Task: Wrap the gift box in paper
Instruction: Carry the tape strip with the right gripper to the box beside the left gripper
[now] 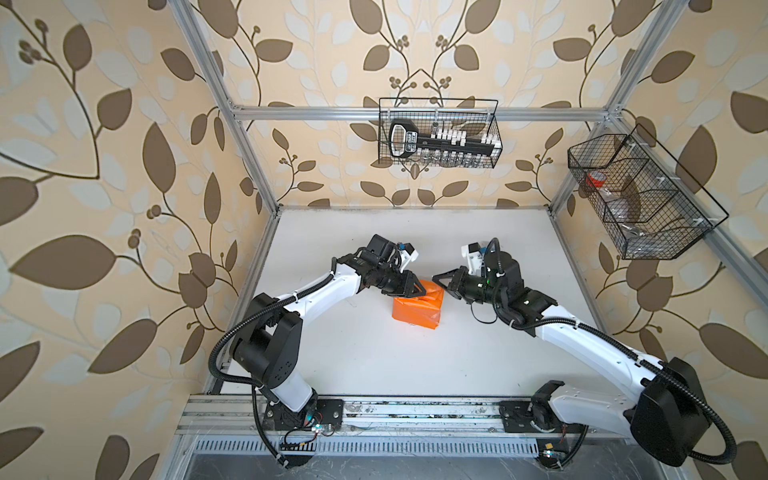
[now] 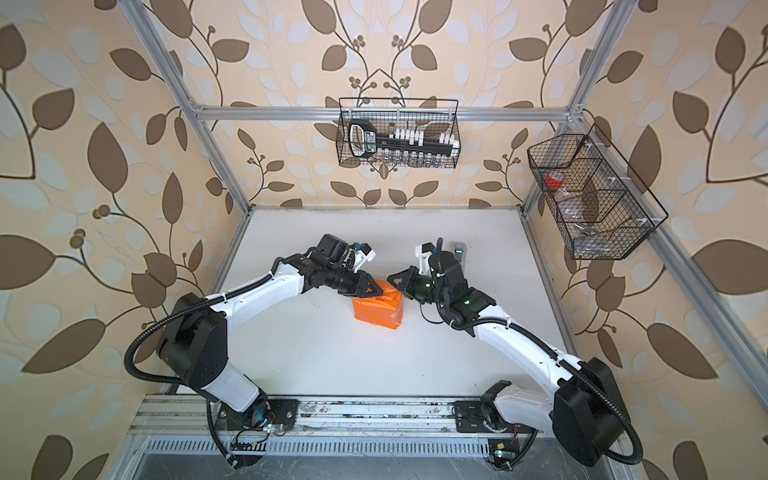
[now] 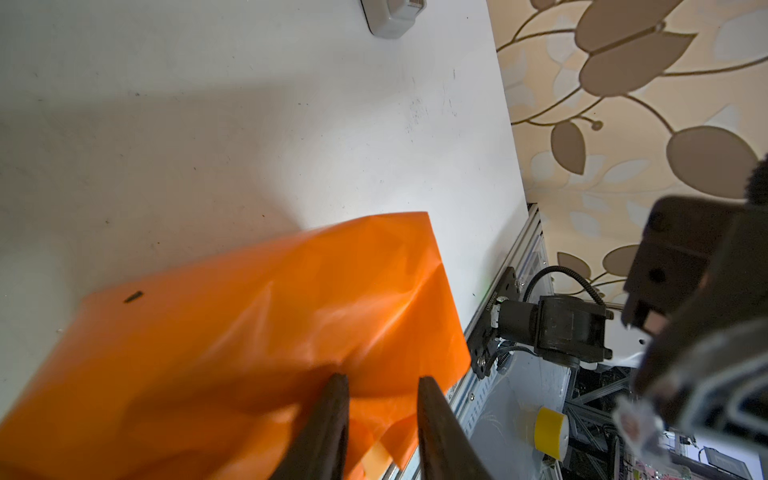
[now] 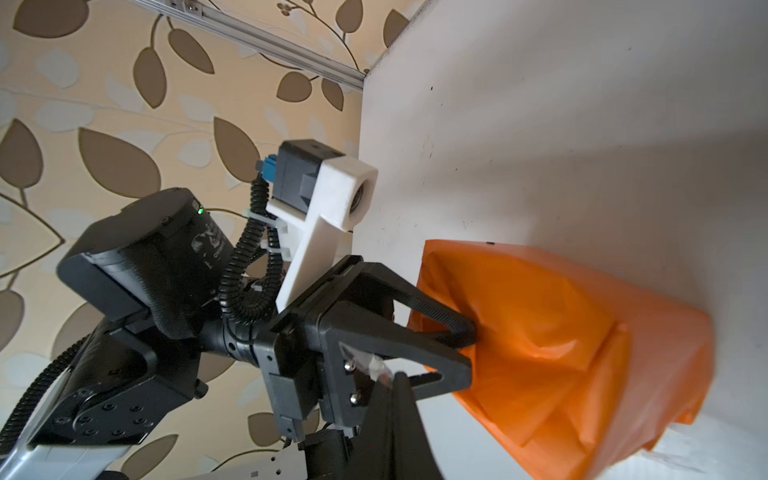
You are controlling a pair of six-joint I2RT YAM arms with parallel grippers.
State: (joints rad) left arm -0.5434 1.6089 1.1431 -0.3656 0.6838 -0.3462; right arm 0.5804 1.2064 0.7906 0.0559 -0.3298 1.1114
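The gift box is hidden inside the orange paper (image 1: 415, 313) (image 2: 376, 311), which is folded round it as a blocky parcel in the middle of the white table (image 1: 374, 365). My left gripper (image 1: 417, 291) (image 3: 382, 378) is at the parcel's left end. Its fingers stand a little apart, and their tips press into the loose end folds (image 4: 540, 332). My right gripper (image 1: 434, 276) (image 4: 399, 374) hovers at the right end, shut. A small clear scrap like tape sticks out at its tips. The two grippers almost touch.
A grey-white tape dispenser (image 2: 458, 249) (image 3: 392, 16) stands on the table behind the right arm. Two wire baskets hang on the frame, one at the back (image 1: 440, 133) and one on the right (image 1: 640, 195). The table's right edge (image 3: 511, 166) is well away from the parcel.
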